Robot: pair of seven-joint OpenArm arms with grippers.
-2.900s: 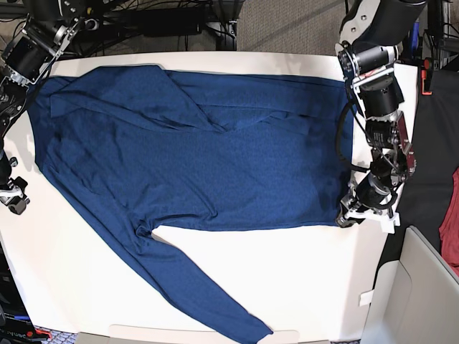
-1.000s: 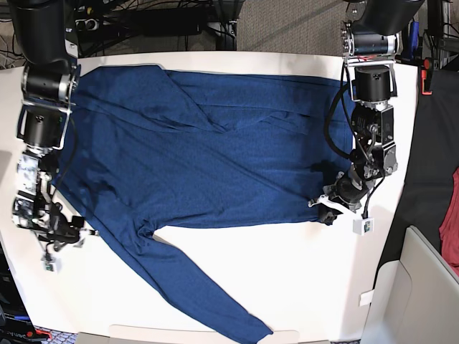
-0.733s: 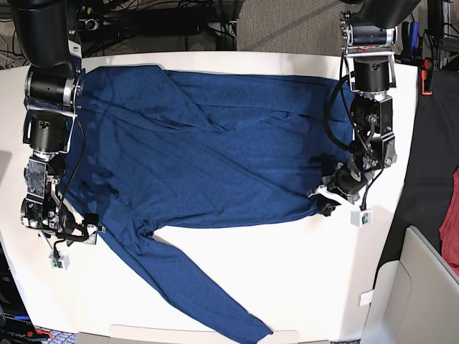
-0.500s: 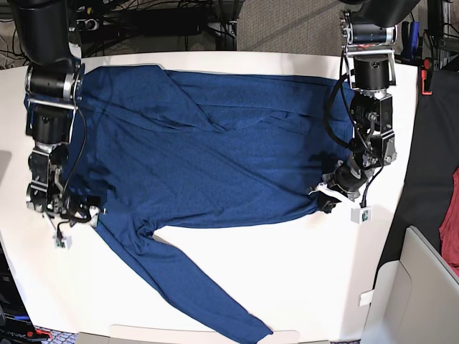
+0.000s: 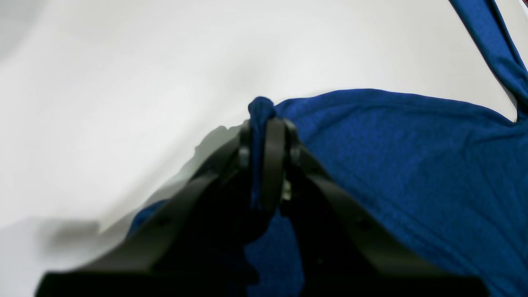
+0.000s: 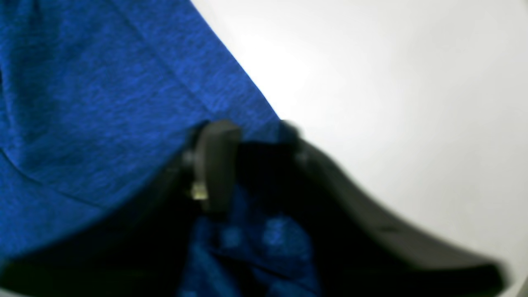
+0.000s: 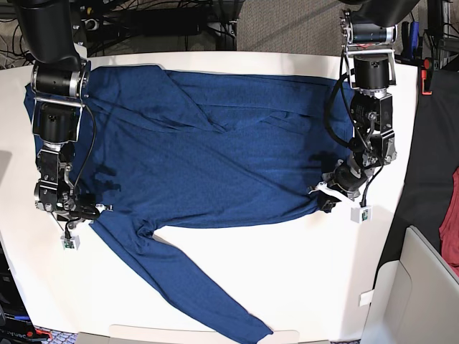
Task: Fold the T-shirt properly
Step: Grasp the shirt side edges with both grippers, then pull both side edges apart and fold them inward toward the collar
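Broadly, the white table [image 7: 301, 287] filled most of the base view, and across its upper half lay the T-shirt [image 7: 215, 158], dark blue and spread flat, its far edge close to the table's far edge, with a diagonal fold running down from the top and one long sleeve trailing toward the near edge. Black robot arms stood at either side of the cloth. On that view's right the left gripper [image 7: 328, 198] sat at the shirt's lower corner, low to the table; its wrist camera showed the black jaws pressed together with a small bunch of blue fabric [image 5: 260, 113] pinched between them and poking out past the tips. On the view's left the right gripper [image 7: 90, 209] rested at the opposite edge of the shirt, where body and sleeve meet. Its wrist picture was blurred: the black fingers [image 6: 214, 161] straddled the fabric's edge, one on the cloth and the other beyond it, with a gap between, so whether they truly gripped the shirt could not be told.
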